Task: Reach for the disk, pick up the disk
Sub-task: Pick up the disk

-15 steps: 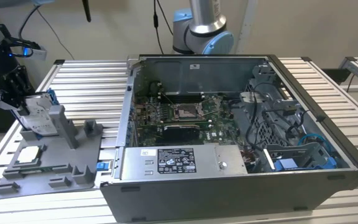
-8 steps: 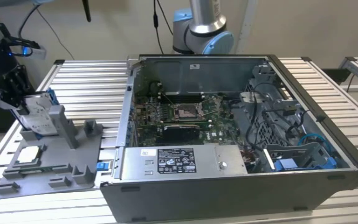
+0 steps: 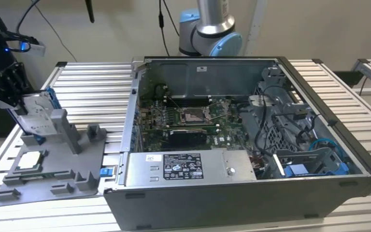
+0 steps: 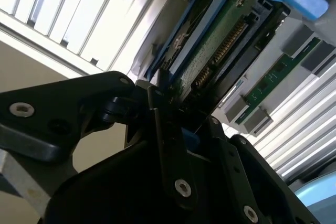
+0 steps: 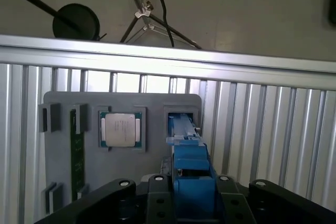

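At the exterior view's left edge the gripper [image 3: 11,92] meets the disk [image 3: 38,116], which stands upright in a slot of the grey fixture [image 3: 69,169]. In the first wrist view, low in the frame, the fingers [image 5: 160,195] press both sides of its blue bracket. A square chip [image 3: 29,159] lies lower left, and the open computer case [image 3: 237,203] sits further right on the slatted counter [image 3: 95,87].

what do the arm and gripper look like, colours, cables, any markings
The arm is silver-grey tubing with light blue joint caps. The gripper is matte black in both wrist views, built from flat linkage plates pinned with silver screw heads. In the exterior view a black cable loops near the wrist, where a small blue light glows.
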